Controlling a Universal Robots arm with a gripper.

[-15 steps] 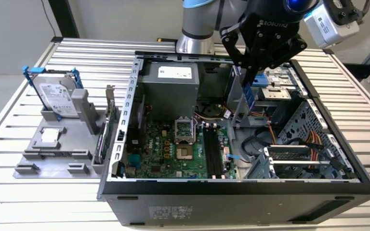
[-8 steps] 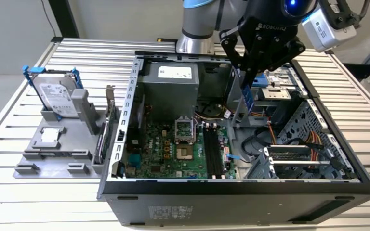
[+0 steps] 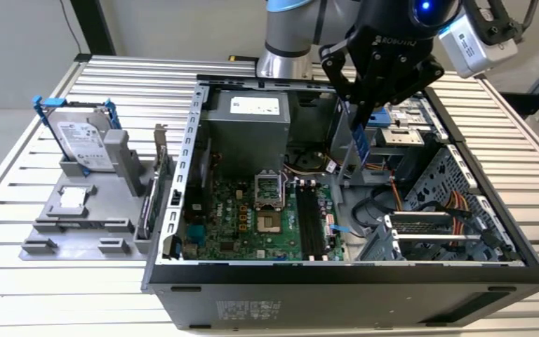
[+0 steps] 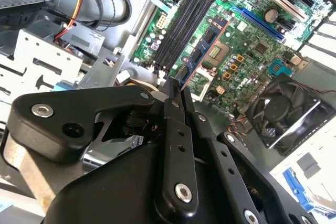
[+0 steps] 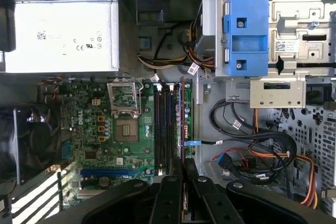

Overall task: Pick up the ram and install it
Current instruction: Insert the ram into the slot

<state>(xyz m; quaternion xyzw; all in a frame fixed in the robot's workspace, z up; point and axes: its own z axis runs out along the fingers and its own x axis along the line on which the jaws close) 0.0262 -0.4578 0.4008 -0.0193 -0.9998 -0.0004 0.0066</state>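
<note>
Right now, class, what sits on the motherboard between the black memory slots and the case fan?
The CPU socket with its metal frame. The first wrist view shows it between the memory slots and the fan.

An open computer case (image 3: 171, 210) lies on a slatted metal table (image 3: 26, 295), its green motherboard (image 3: 250, 217) exposed beside a grey power supply (image 3: 246, 126). A cooling fan (image 4: 283, 114) sits near one edge. On the exterior view's left, a hard drive (image 3: 82, 140) stands in a grey holder (image 3: 73, 225).
</note>
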